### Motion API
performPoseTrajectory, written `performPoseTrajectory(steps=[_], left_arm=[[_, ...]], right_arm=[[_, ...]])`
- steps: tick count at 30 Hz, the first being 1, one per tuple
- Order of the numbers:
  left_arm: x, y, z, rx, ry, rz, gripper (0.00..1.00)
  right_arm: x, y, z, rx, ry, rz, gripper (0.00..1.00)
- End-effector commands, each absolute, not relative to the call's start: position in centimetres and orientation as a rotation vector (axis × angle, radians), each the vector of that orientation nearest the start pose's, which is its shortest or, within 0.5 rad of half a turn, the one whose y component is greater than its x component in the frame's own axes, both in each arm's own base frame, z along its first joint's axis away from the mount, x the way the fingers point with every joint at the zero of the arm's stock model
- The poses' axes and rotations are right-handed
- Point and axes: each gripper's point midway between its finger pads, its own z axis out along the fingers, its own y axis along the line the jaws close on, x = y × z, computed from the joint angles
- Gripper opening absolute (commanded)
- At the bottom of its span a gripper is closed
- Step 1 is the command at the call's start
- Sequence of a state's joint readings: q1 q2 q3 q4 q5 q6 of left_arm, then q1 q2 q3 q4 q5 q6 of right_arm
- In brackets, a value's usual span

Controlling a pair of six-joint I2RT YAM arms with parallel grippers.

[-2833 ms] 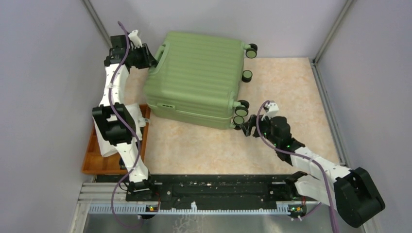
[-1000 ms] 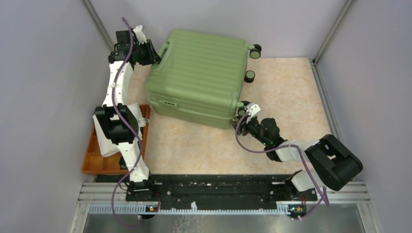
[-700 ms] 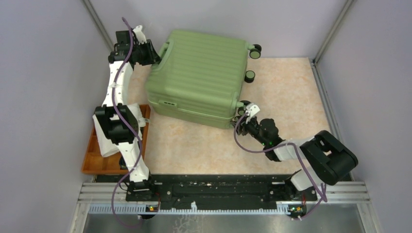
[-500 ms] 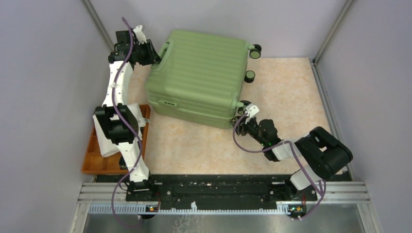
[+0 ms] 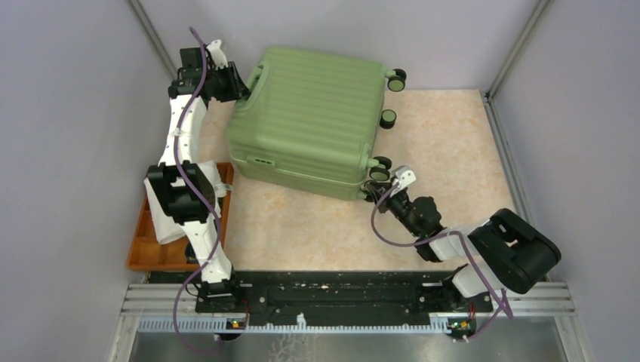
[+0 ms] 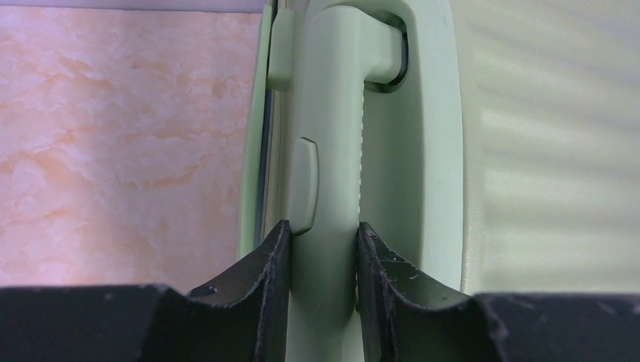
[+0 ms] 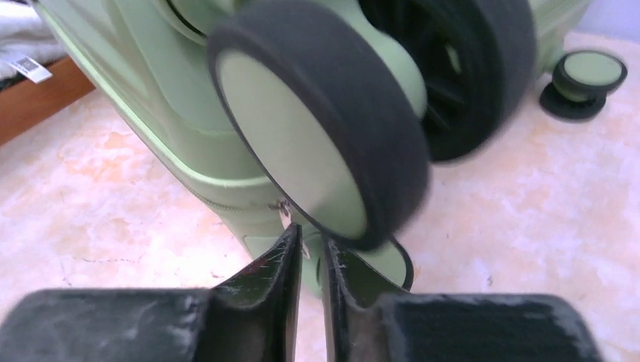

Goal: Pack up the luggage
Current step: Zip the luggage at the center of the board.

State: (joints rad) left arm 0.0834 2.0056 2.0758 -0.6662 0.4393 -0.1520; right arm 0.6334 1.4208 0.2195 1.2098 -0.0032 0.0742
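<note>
The right gripper [image 7: 309, 243] has pressed its fingers together at the near-right corner of the closed suitcase [image 5: 309, 113], a wheel [image 7: 317, 143] crowding just above. The left gripper [image 6: 321, 235] pinches the far-left handle [image 6: 332, 136]; an orange tray [image 5: 143, 253] lies left.

The right claw [image 7: 309, 240], its fingers pressed nearly together, sits at the luggage's [image 7: 173, 113] bottom corner, just beneath a big black-tyred wheel [image 7: 317, 128]. A small metal tab [image 7: 284, 207] shows just above the fingertips. Beyond that wheel, a second wheel [image 7: 589, 75] rests on the table [image 7: 113, 204].
</note>
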Motion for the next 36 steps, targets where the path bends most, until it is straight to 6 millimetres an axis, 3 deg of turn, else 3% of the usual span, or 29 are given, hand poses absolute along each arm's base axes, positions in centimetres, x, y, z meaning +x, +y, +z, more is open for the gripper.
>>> performPoseTrajectory(steps=[1,2,4,7,11,18,24,30,36], left_arm=[[53.6,-6.7,36.0,0.113,1.904,-0.622,0.00],[53.6,-6.6,36.0,0.111,1.905,-0.620,0.00],[53.6,-6.5,36.0,0.109,1.906,-0.620,0.00],[53.6,-6.6,36.0,0.112,1.904,-0.620,0.00],[53.6,-6.4,36.0,0.113,1.904,-0.616,0.00],[53.6,-6.4,36.0,0.115,1.903,-0.624,0.00],[53.6,-6.4,36.0,0.118,1.905,-0.623,0.00],[53.6,-6.4,35.9,0.119,1.906,-0.626,0.00],[53.4,-6.5,36.1,0.121,1.903,-0.629,0.00]], right_arm=[[29.1,21.0,13.2,-0.347,1.491,0.558,0.31],[28.7,21.1,13.4,-0.355,1.470,0.579,0.45],[28.0,21.8,13.3,-0.412,1.448,0.620,0.54],[27.6,22.7,12.8,-0.470,1.454,0.653,0.59],[28.6,22.9,13.3,-0.482,1.427,0.616,0.59],[31.3,24.2,13.4,-0.511,1.416,0.558,0.46],[31.5,25.3,13.7,-0.548,1.381,0.599,0.36],[30.3,25.8,13.6,-0.601,1.373,0.644,0.00],[29.7,24.1,13.3,-0.570,1.384,0.614,0.00]])
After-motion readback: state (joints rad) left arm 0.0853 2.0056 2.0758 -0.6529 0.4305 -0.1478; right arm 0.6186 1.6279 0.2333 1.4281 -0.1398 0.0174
